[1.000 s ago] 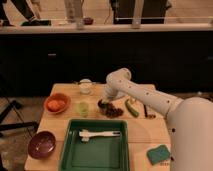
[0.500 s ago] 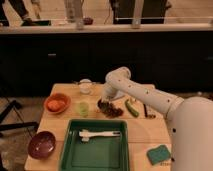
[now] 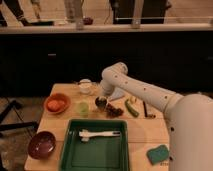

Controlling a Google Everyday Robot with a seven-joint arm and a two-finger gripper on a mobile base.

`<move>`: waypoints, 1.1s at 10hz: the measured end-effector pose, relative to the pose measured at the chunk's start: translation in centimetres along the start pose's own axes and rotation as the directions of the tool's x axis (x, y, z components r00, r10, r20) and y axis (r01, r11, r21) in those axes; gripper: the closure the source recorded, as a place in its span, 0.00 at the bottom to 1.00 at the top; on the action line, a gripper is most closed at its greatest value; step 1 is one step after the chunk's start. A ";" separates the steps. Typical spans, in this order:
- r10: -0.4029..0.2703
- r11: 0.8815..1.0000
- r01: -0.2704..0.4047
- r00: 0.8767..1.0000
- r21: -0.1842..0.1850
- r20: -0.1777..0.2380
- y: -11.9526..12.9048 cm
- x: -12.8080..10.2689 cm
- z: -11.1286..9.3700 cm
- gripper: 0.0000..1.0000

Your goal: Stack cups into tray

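The claw point(image 3: 102, 100) is hanging closed over the tabletop point(image 3: 146, 133), right at the dark cup point(image 3: 101, 105), though I cannot tell whether it is actually pinching the rim. The pale green cup point(image 3: 82, 107) is standing just left of the dark one. The green one is sitting just beyond the far rim of the tray point(image 3: 95, 156), which is holding a white utensil point(image 3: 100, 134).

Orange bowl point(image 3: 56, 104) behind maroon bowl point(image 3: 41, 145); teal sponge point(image 3: 158, 154) at opp. front corner.
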 end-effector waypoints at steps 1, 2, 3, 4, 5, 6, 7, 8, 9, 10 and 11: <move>-0.020 1.000 0.020 1.000 -0.001 0.003 -0.2 -1.0 -0.5 1.00; -0.041 0.999 0.041 0.999 -0.004 0.007 -0.3 -1.8 -0.7 1.00; -0.065 0.998 0.065 0.998 -0.004 0.014 -0.4 -2.7 -1.2 1.00; -0.096 0.995 0.097 0.995 -0.004 0.022 -0.3 -4.0 -1.7 1.00; -0.123 0.992 0.123 0.992 -0.006 0.029 -0.1 -5.2 -1.8 1.00; -0.145 0.989 0.145 0.989 -0.005 0.031 0.0 -5.8 -2.1 1.00; -0.164 0.987 0.164 0.986 0.002 0.028 -0.1 -6.1 -2.7 1.00; -0.177 0.984 0.177 0.984 0.011 0.028 -0.2 -6.4 -3.3 1.00; -0.188 0.982 0.187 0.982 0.016 0.026 -0.2 -6.7 -3.6 1.00; -0.206 0.978 0.206 0.978 0.026 0.026 -0.3 -7.4 -4.2 1.00; -0.217 0.976 0.216 0.976 0.031 0.027 -0.3 -7.7 -4.5 1.00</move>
